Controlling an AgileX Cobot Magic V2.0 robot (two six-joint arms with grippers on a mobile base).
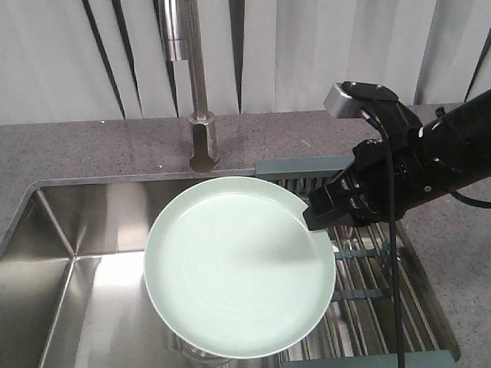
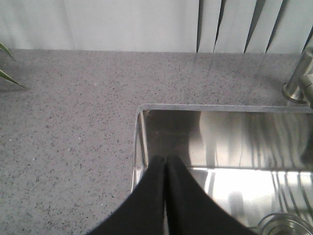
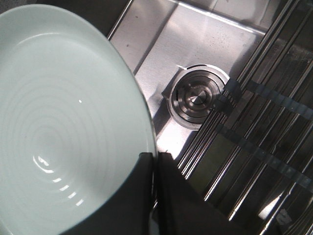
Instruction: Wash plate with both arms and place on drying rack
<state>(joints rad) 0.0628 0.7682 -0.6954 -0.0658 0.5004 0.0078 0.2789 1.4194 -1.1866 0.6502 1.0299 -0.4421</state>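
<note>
Plate (image 1: 239, 265): pale green, gripped at right rim by right tool (image 1: 314, 218) over sink (image 1: 55, 263); left tool (image 2: 165, 169) clenched, empty.

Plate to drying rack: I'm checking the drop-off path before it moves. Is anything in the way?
Nothing visible does. The right gripper holds the plate by its rim over the sink, with the drying rack right beside it. The bars in view carry nothing, though the arm hides some.
</note>
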